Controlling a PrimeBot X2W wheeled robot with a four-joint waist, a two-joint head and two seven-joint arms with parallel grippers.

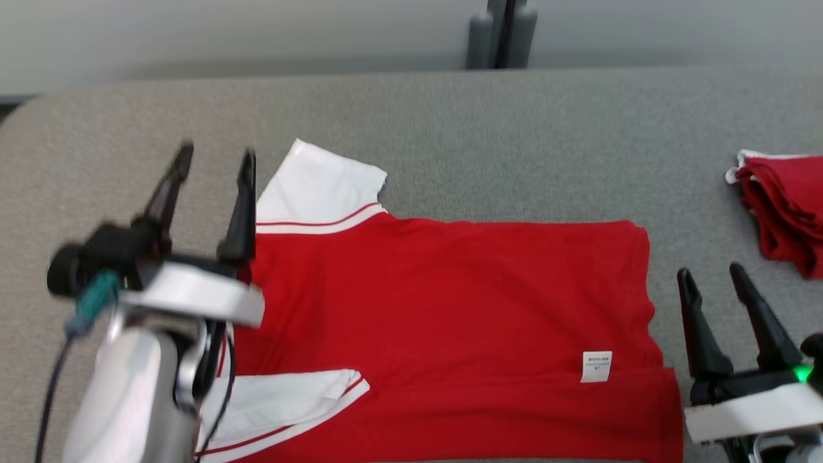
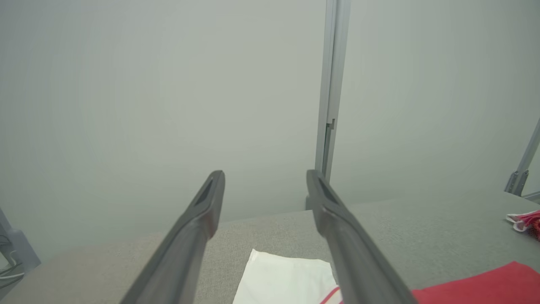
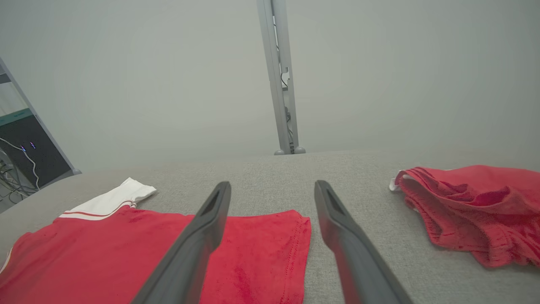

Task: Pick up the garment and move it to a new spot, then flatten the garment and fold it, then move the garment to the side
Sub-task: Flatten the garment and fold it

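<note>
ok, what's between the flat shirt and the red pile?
Bare grey table; in the head view the right end effector shows over that gap.

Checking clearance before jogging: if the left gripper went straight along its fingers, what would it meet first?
Probably the pale wall behind the table; the left gripper points above the garment's white sleeve. Depth is unclear.

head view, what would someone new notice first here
The red shirt with white sleeves, spread flat across the middle of the grey table, draws the eye first. The left gripper hovers open by the shirt's far white sleeve at the left, and the right gripper is open beside its hem at the right. A bunched red garment lies apart at the right edge.
</note>
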